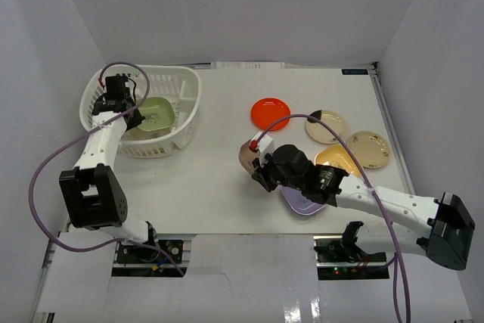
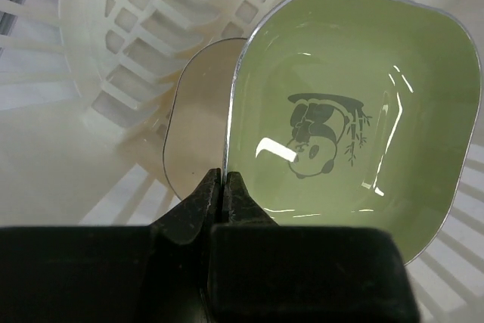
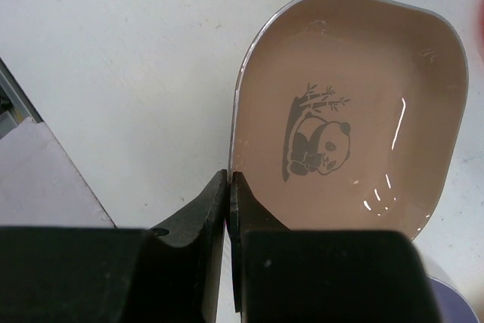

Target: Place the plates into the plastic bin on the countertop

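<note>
The white slotted plastic bin (image 1: 190, 94) stands at the far left of the countertop (image 1: 212, 191). My left gripper (image 1: 137, 116) is inside it, shut on the rim of a green panda plate (image 2: 355, 111), which lies over a beige plate (image 2: 198, 130) on the bin's ribbed base (image 2: 113, 194). My right gripper (image 1: 257, 166) is at mid-table, shut on the rim of a brown panda plate (image 3: 355, 111) and holding it well above the white surface. A purple plate (image 1: 302, 203) lies partly under the right wrist.
On the table to the right lie a red plate (image 1: 271, 113), a cream plate with a dark patch (image 1: 327, 126), a beige plate (image 1: 369, 149) and a yellow plate (image 1: 339, 159). White walls bound the back and both sides.
</note>
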Controlling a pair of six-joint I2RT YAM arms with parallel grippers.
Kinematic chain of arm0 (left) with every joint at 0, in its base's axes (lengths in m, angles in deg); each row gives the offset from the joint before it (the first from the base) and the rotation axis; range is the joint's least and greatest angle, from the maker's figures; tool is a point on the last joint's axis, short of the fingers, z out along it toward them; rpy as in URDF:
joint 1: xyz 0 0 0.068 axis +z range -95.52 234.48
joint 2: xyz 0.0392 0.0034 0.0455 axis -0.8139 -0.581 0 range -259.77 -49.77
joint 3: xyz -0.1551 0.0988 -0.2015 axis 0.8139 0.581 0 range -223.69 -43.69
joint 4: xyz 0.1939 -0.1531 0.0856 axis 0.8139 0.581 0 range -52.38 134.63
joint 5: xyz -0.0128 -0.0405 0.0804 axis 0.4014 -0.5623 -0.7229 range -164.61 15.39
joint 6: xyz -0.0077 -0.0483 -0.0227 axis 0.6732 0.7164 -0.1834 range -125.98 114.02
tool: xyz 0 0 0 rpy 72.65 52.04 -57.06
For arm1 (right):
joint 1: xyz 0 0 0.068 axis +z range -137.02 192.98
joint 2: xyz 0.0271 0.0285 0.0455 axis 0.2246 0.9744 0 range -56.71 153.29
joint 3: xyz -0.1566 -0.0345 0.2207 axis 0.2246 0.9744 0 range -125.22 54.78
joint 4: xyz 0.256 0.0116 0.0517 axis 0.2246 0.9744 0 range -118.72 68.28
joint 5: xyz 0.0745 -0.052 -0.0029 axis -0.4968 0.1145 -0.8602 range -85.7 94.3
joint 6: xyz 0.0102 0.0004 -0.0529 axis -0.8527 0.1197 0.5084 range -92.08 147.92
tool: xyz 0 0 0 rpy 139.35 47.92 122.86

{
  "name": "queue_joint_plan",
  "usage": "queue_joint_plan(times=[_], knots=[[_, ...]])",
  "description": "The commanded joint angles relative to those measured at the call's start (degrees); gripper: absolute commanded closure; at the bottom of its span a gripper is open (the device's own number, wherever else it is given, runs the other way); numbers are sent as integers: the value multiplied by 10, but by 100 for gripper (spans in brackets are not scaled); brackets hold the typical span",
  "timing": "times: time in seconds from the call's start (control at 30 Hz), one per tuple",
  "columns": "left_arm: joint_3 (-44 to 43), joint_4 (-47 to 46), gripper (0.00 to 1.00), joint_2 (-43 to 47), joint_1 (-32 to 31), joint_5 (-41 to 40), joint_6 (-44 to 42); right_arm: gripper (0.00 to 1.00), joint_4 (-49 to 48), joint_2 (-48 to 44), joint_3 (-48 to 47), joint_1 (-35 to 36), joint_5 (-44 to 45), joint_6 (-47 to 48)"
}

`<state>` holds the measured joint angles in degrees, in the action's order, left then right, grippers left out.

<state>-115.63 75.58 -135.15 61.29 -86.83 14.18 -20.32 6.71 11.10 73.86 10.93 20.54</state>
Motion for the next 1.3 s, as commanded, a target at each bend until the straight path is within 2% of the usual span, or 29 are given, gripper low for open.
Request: queue_joint_plan(times=[0.0,0.13,0.17,0.27,0.3,0.33,0.37,0.47,0.5,0.67,0.73,0.8,0.87,0.93,1.03,1.07,1.27], knots=[[-36,17,100,-21,6,-10,-32,92,-43,20,-50,13,8,1],[-40,20,100,-50,7,-10,-36,92,-37,40,-83,21,10,12],[-36,19,97,-52,7,-13,-36,92,-37,46,-90,22,13,12],[-21,13,71,-48,7,-21,-31,92,-35,53,-113,25,16,15],[-19,12,48,-45,7,-23,-23,92,-35,58,-120,27,19,15],[-19,12,37,-42,7,-21,-19,92,-35,62,-136,27,21,17],[-20,11,22,-31,7,-17,-9,92,-34,71,-146,28,25,24],[-17,0,10,12,7,15,5,92,-36,100,-191,28,33,47],[-15,-11,6,24,7,49,15,92,-33,108,-206,28,33,54],[-19,-25,6,109,7,157,58,92,-37,177,-313,30,6,113],[-12,-45,6,172,7,216,83,92,-51,197,-343,30,-9,145],[-8,-53,6,216,7,242,98,92,-61,232,-393,29,-22,170],[1,-71,6,289,7,250,119,92,-63,277,-430,29,-41,210],[17,-93,2,366,7,249,138,92,-67,310,-488,30,-56,251],[57,-141,2,446,7,265,181,92,-100,396,-553,29,-61,292],[65,-158,2,459,7,280,188,92,-107,414,-568,29,-59,300],[8,-116,2,466,-28,274,170,92,-175,552,-684,30,-53,338]])
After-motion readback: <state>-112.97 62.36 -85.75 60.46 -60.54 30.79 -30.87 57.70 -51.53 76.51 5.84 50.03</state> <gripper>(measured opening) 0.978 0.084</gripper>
